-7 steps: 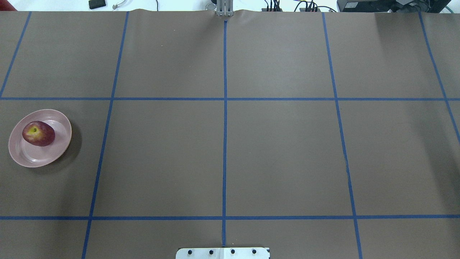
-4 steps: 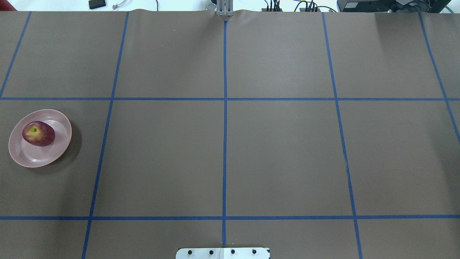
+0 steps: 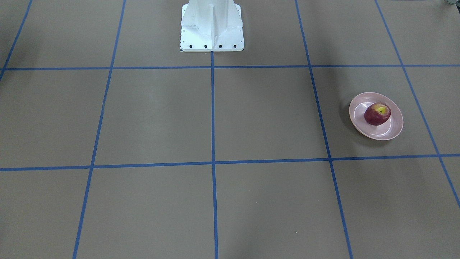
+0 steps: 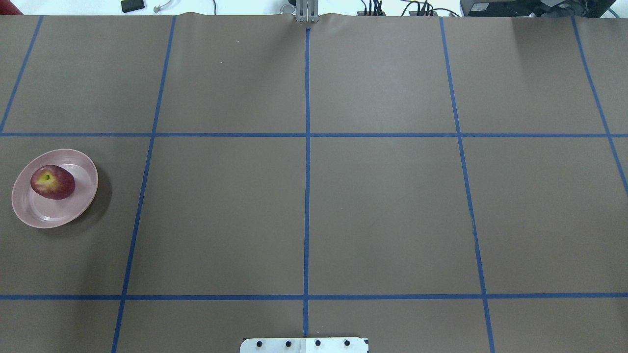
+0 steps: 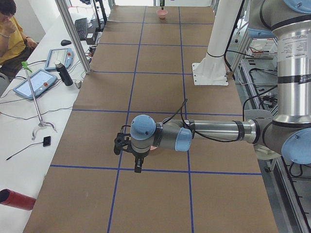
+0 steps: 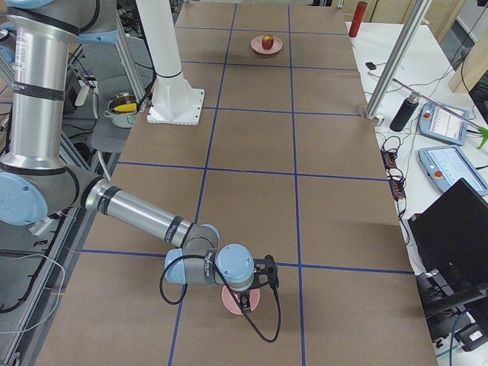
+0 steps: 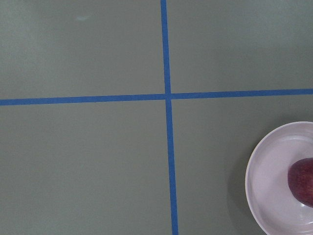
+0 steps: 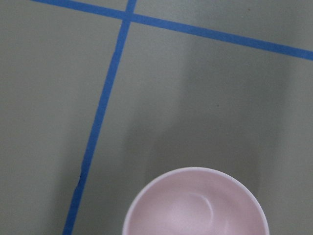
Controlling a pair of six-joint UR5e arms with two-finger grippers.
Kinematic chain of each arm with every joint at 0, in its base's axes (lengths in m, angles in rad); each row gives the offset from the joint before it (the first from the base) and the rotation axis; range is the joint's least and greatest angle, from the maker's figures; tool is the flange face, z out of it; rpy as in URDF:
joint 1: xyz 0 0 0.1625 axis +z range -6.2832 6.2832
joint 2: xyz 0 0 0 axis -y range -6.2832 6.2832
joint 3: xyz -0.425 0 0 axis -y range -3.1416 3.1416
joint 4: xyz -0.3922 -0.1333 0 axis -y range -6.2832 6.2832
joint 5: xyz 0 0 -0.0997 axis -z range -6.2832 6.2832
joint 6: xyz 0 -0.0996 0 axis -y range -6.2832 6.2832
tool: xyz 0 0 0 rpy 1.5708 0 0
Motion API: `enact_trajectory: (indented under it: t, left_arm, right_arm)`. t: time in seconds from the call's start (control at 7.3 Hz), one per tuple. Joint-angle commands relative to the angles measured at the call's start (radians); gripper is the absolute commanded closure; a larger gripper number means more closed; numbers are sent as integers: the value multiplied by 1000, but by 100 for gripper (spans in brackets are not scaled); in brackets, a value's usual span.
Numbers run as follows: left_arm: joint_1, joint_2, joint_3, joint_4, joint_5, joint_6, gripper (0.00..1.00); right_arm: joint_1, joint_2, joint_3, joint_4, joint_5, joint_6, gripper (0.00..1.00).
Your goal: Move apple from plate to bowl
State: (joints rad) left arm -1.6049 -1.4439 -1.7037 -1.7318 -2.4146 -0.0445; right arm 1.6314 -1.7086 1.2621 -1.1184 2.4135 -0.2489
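**gridfan:** where's the apple (image 4: 53, 182) found right now?

**ur5_tinkerer:** it's seen sitting on the plate (image 4: 59, 215), yellow-green stem patch showing on top. That's on the left part of the table (image 4: 314, 220) (robot's left), roughly midway from front to back. The left gripper (image 5: 136, 162) is hung above the table near the plate, pointed down. It's only caught from the side, so wide or narrow can't be told.

**gridfan:** and further right?

**ur5_tinkerer:** the white base (image 3: 212, 25) is bolted at the middle of the robot's edge. The bowl (image 8: 195, 205) is parked at the right end, and the right gripper (image 6: 245, 299) is held over it. Same story there, its opening can't be judged. Apple and bowl are well apart.
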Motion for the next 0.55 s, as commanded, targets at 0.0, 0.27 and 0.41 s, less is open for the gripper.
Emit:
enact_trajectory:
  t: [0.0,0.27,0.41]
  left_arm:
    - [0,2,-1,-3,0,0,2]
    - [0,5,1,-3,0,0,2]
    - [0,7,1,-3,-1,0,2]
  right_arm:
    - [13,34,-87,2,1,-13,2]
    - [12,37,-109,3,-10,-10,9]
    - [11,40,-116,2,-13,-9,15]
